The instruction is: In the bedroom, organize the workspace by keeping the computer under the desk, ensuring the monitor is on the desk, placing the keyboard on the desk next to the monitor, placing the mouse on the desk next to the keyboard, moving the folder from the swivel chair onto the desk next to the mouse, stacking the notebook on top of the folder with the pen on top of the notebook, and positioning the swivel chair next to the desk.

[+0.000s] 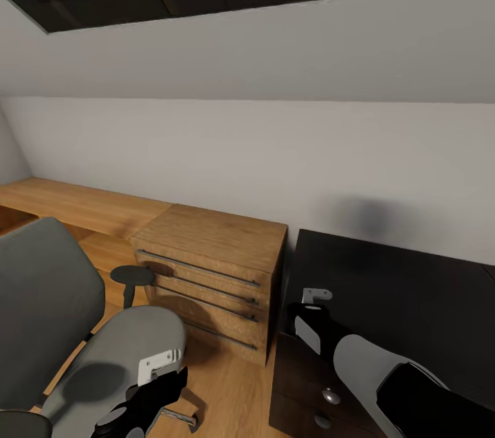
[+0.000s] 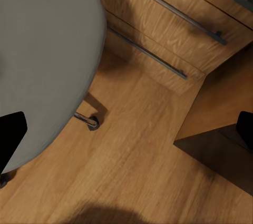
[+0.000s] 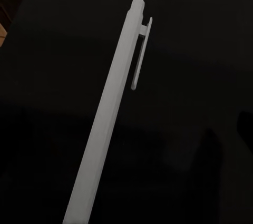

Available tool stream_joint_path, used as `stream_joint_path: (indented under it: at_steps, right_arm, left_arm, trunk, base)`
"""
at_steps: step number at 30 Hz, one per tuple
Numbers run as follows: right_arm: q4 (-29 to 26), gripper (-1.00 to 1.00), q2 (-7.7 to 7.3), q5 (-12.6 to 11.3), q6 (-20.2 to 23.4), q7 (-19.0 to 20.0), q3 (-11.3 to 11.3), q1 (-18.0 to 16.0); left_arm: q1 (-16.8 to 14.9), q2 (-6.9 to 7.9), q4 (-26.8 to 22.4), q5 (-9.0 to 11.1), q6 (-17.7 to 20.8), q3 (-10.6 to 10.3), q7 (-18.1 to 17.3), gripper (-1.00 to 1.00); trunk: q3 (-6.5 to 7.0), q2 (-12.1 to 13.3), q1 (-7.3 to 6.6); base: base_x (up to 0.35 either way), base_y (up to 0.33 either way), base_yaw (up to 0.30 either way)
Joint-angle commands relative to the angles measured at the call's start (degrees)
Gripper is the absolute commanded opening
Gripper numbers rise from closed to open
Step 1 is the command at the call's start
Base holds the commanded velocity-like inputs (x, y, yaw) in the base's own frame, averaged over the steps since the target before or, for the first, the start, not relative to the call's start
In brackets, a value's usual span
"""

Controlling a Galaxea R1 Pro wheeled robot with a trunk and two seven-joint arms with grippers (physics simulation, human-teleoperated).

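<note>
Your right pincer [image 1: 313, 300] hangs above the glossy black counter [image 1: 399, 300], near its corner by the drawer unit with round silver knobs [image 1: 331, 397]. In the right wrist view the white pen [image 3: 108, 124] runs close along the camera's line, clip end away, on the dark counter top; it lies beneath that open pincer, with one black fingertip in sight at the right edge. Your left pincer [image 1: 148, 383] sits low above the swivel chair [image 1: 75, 328], over the front edge of its grey seat. The left wrist view shows its black fingers [image 2: 10, 134] set wide apart, with the seat, a chrome leg with castor [image 2: 89, 122] and the wood floor [image 2: 142, 171] beneath. The light oak cabinet [image 1: 213, 273] stands between chair and counter.
</note>
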Motion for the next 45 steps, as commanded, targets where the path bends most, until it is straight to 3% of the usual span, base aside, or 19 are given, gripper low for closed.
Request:
stream_joint_path:
  at_steps: [1,2,45]
  right_arm:
    - [-0.07,1.00,-0.03,-0.48,0.65,-0.37,0.41,-0.01]
    - [-0.06,-1.00,-0.02,-0.48,0.65,-0.37,0.40,-0.01]
    - [-1.37,-1.00,0.27,-0.48,1.35,-0.37,0.55,-0.01]
  left_arm:
    - [-0.02,0.03,-0.09,0.60,0.06,-0.09,0.55,1.00]
    - [-0.02,0.03,-0.09,0.60,0.06,-0.09,0.55,1.00]
    - [-0.02,0.12,-0.09,0.60,0.06,-0.05,0.55,1.00]
  trunk:
    - [-0.06,-0.03,0.01]
    - [-0.06,-0.03,0.01]
    - [-0.06,-0.03,0.01]
  base:
    - [0.000,0.000,0.000]
    - [0.000,0.000,0.000]
    - [0.000,0.000,0.000]
